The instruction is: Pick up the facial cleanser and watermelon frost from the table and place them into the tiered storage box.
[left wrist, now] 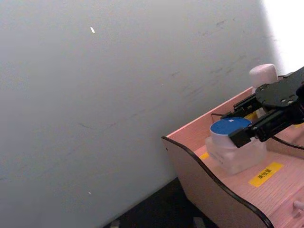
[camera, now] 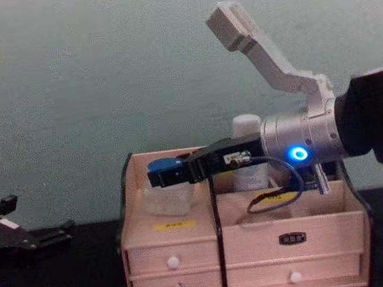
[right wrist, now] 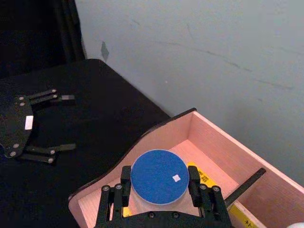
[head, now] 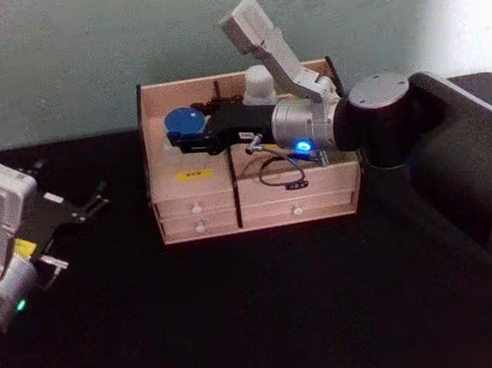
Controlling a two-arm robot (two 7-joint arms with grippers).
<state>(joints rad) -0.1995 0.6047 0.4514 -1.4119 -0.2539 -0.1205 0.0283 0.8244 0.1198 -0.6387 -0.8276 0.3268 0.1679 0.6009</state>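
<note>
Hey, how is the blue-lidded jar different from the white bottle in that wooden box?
The blue-lidded jar is squat and clear-bodied with a flat blue lid; the white bottle is taller and white, with a rounded cap. The jar sits in the left compartment, clamped by the right pincer; the bottle stands free in the rear right one. Both are upright inside the tiered storage box.

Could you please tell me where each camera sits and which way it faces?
Head: high, looking forward and down on the tiered storage box; right gripper holds the blue-lidded jar, left gripper parked left.
Chest: low, looking forward at the box's drawers; right arm crosses.
Left wrist: left of the box, looking at its side and the right gripper.
Right wrist: above the jar, looking down past its own fingers.
Shared: all four show the jar in the box.
</note>
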